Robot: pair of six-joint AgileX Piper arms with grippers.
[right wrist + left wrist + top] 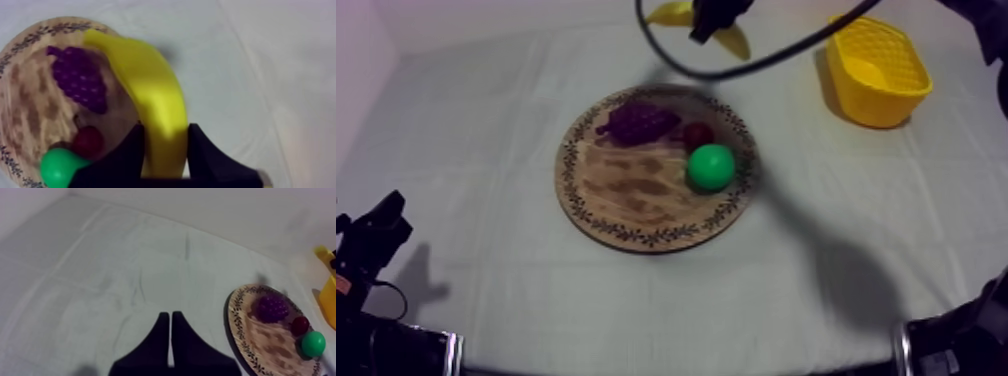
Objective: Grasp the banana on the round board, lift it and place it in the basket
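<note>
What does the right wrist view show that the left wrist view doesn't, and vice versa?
Right wrist's own: right gripper closed round the banana, held above the wooden board edge. Left wrist's own: left gripper, fingers together as a wedge over the cloth, and the yellow basket side past the board. Shared: the board with grapes, small red fruit and green pear on it.

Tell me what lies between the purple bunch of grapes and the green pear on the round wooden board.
A small red fruit, as the top view and left wrist view show.
</note>
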